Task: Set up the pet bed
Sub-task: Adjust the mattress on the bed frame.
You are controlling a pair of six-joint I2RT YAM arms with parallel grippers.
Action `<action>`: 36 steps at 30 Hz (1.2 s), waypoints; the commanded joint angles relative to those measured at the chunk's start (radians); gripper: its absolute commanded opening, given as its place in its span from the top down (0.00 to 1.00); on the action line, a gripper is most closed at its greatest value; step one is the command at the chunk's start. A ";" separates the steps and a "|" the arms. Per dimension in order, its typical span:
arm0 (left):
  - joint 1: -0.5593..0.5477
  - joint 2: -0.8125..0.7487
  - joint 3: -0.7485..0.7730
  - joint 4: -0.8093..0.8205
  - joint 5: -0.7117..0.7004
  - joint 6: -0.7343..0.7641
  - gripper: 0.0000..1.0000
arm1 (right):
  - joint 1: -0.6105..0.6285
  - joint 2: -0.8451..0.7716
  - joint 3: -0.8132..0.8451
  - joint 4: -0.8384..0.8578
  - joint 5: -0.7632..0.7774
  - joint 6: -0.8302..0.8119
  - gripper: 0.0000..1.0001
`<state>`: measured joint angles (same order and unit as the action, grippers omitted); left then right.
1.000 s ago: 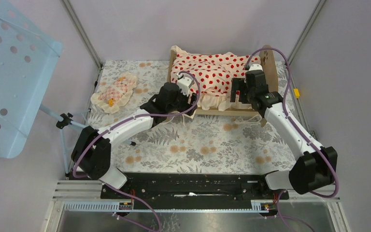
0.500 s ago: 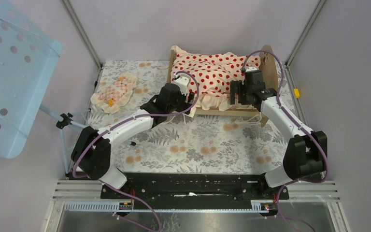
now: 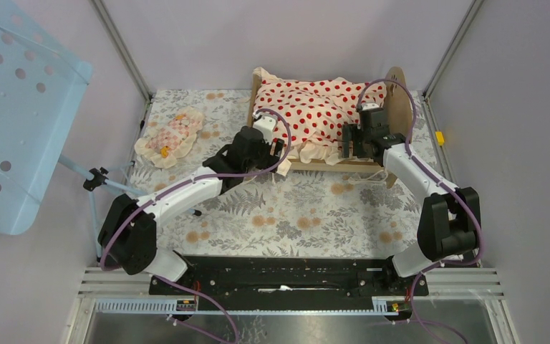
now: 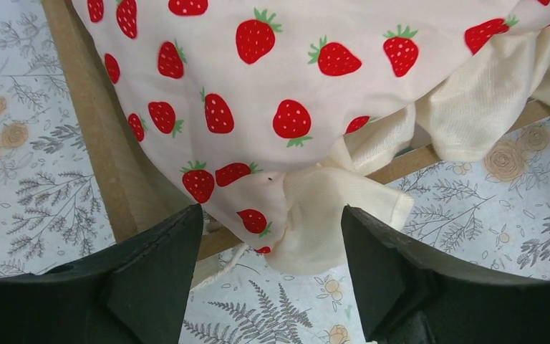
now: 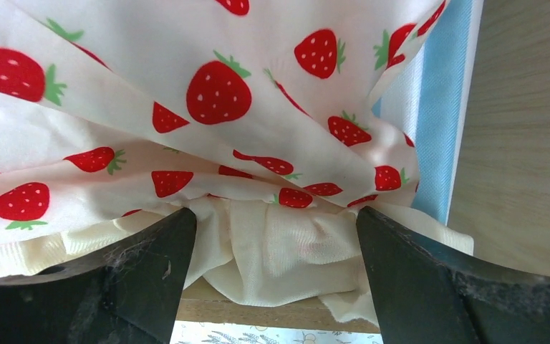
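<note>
Pet bed (image 3: 319,164) sits at the back of the bench (image 3: 293,208) under the blanket (image 3: 315,107), left gripper (image 4: 271,218) and right gripper (image 5: 276,222) both open around its near hem, so an uneven pinch could easily bunch it up or drag the bed crooked.

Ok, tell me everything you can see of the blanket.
The blanket is cream cloth printed with red strawberries, edged with a plain cream ruffle. It lies rumpled over the pet bed, its near edge spilling over the bed's near side. One bunched corner hangs inside the open left gripper; the ruffle by the headboard sits inside the open right gripper, beside a strip of blue mattress.
</note>
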<state>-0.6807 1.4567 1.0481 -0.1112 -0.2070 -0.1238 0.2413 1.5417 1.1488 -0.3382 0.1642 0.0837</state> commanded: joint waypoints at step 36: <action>0.038 -0.060 0.022 -0.078 -0.090 0.074 1.00 | -0.013 -0.220 -0.039 -0.052 0.268 0.029 0.94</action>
<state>-0.6701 1.4738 1.0481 -0.1669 -0.2016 -0.0967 0.2417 1.3518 1.0927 -0.3523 0.3168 0.1169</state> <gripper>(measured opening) 0.032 0.083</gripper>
